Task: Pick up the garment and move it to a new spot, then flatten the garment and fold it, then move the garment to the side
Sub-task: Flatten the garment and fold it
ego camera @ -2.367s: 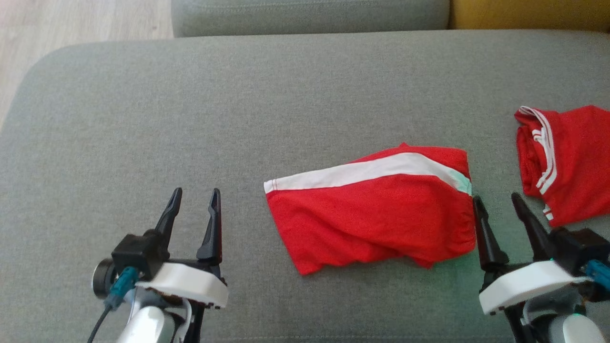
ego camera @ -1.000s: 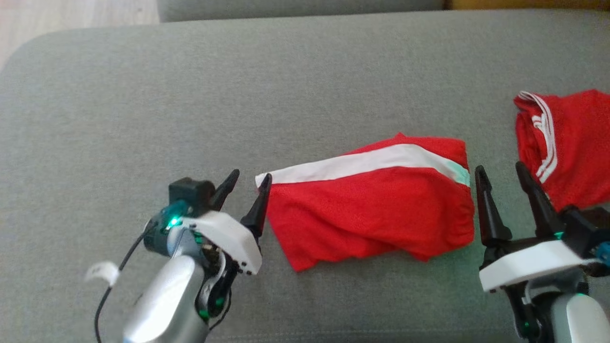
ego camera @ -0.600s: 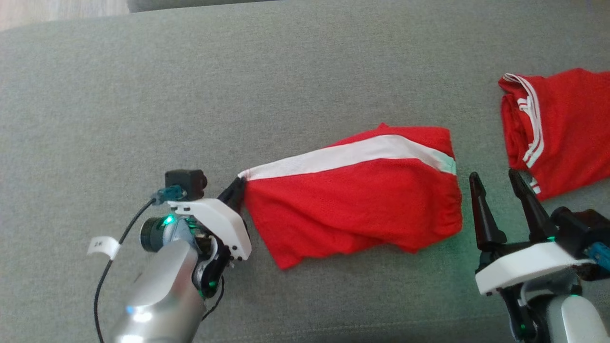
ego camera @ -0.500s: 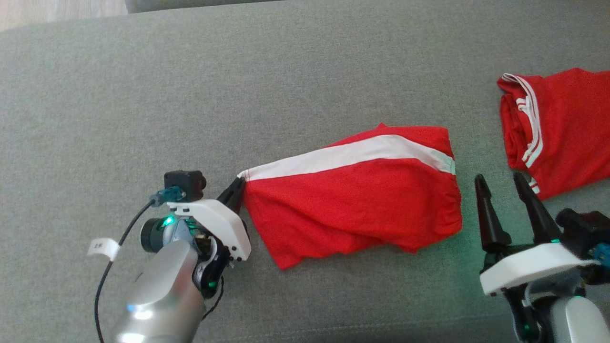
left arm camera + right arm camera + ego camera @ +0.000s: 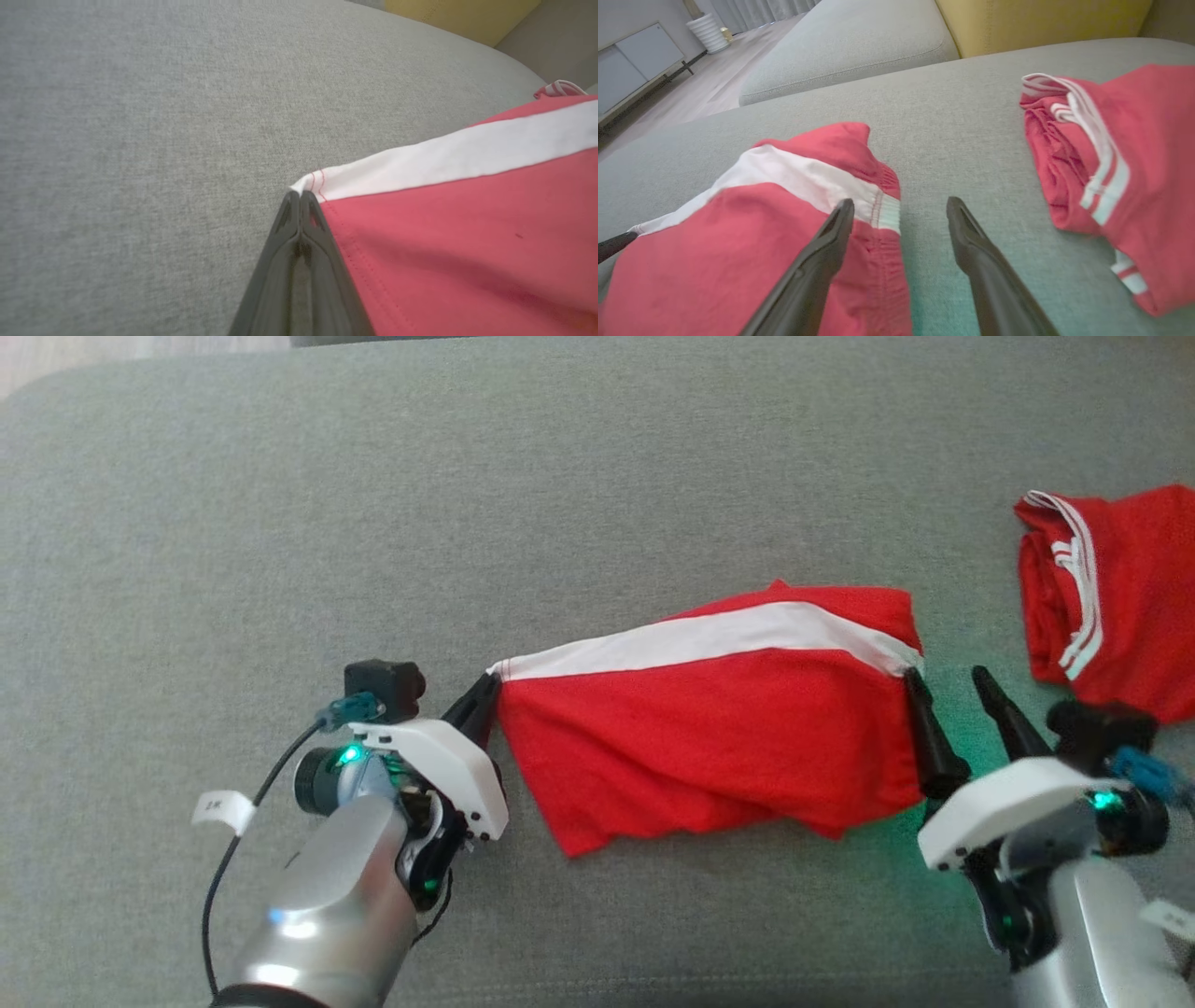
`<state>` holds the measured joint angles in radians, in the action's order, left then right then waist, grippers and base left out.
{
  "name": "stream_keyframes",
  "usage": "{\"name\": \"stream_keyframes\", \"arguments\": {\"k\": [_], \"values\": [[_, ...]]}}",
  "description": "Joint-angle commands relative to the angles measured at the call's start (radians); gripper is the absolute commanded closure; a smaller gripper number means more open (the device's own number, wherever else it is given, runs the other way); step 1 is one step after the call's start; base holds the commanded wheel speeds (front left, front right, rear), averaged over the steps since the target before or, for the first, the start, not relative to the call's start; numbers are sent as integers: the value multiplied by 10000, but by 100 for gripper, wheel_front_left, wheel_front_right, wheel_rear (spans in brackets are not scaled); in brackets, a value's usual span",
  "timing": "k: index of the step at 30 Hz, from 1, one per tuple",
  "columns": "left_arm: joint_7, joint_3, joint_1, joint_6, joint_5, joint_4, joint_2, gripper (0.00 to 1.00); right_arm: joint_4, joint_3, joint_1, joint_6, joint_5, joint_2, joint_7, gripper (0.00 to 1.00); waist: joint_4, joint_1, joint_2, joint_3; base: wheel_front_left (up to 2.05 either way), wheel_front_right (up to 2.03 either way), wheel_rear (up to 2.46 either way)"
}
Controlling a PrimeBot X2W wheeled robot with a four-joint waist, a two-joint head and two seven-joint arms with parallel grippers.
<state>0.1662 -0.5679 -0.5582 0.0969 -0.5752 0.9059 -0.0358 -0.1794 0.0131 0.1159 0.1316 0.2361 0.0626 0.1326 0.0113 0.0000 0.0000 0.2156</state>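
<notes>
In the middle of the head view, a little right of centre, the garment (image 5: 719,728) lies on the grey cushion (image 5: 467,504). It is red with a white stripe across its upper part, and its lower edge is rumpled.

At its left corner, where the stripe ends, the left gripper (image 5: 487,689) is pinched tight on the hem. In the left wrist view the closed tips (image 5: 299,198) meet right at the stitched white corner, so the bite looks shallow.

At the garment's right end the right gripper (image 5: 945,677) stands wide. One finger is over the gathered waistband and the other over bare cushion, and it holds nothing.

Near the right edge of the frame lies another garment (image 5: 1111,597), red and striped, apart from the first.

The main risk, I judge, is the thin left-hand hold. If that arm lifts or pulls before the right one has closed, the hem could slide out of the tips.

The right gripper straddles only the waistband's edge. It may close on a single layer or miss the cloth altogether, leaving the garment hanging lopsided and more creased.

A wide swing to the right could also drag it into the other garment.
</notes>
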Motion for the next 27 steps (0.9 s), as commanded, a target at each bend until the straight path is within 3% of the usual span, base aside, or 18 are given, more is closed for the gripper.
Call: {"name": "stream_keyframes", "arguments": {"k": [1, 7, 8, 9, 10, 11, 19, 27], "values": [[112, 201, -397, 4, -132, -190, -151, 100, 188, -281, 316, -9, 131, 163, 44, 0, 45, 0, 0, 24, 0, 0, 0], [306, -360, -525, -53, -467, -229, -147, 100, -805, -678, 942, -9, 644, 393, 516, 0, 201, 0, 0, 75, 0, 0, 0], [339, -437, -543, -73, -520, -229, -147, 100, -895, -746, 1023, -9, 766, 412, 573, 7, 217, 0, 0, 83, 0, 0, 0], [373, -508, -562, -92, -566, -226, -147, 100, -980, -829, 1087, -9, 903, 443, 662, 50, 232, 0, 0, 93, 0, 0, 0], [413, -574, -583, -111, -604, -226, -147, 100, -1018, -904, 1154, -9, 933, 520, 673, 72, 248, 0, 0, 108, 0, 0, 0], [456, -634, -605, -129, -638, -229, -146, 100, -1057, -961, 1205, -9, 1047, 542, 695, 100, 263, 0, 0, 119, 0, 0, 0], [927, -642, -835, -624, -234, -729, -236, 100, -415, -1177, 1321, -9, 816, 914, 121, 100, 251, 0, 0, 20, 0, 0, 0], [953, 765, -207, -1380, 1232, -5088, -924, 100, 1423, -840, 1402, -9, 886, 997, -71, 100, 163, 0, 0, -589, 0, 0, 0]]}}
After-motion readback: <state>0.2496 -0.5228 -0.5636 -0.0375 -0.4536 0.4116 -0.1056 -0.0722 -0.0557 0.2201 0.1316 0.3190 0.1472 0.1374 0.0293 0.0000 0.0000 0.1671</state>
